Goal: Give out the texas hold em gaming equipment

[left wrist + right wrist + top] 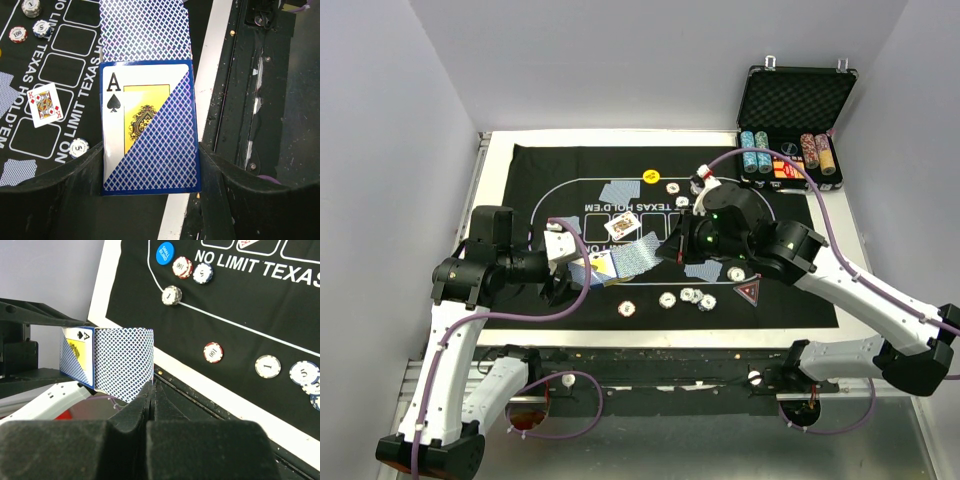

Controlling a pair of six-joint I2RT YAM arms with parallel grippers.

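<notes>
left gripper (150, 172) is clamped across the card pack (150, 130), ace of spades showing on its face. In the top view the pack sits over the mat (790, 300) at about 8 o'clock from mat centre. right gripper (151, 390) has its fingers pressed together, nipping the lower edge of a blue-backed card (125, 357). That card sticks out of the pack toward 3 o'clock. king of diamonds (622, 225) lies face up just left of mat centre, at 12 o'clock from the pack. A face-down card (617, 190) lies beyond the king. yellow button (651, 177) is at the mat's 12 o'clock edge. The red triangular marker (748, 291) is at 4 o'clock, with a white chip (736, 273) just beside it. A row of chips (690, 296) runs along the 6 o'clock edge. The blue button (165, 252) shows only in the right wrist view, next to two chips. The open case (795, 95) sits off the mat at 1 o'clock with chip stacks (756, 150) racked inside.
</notes>
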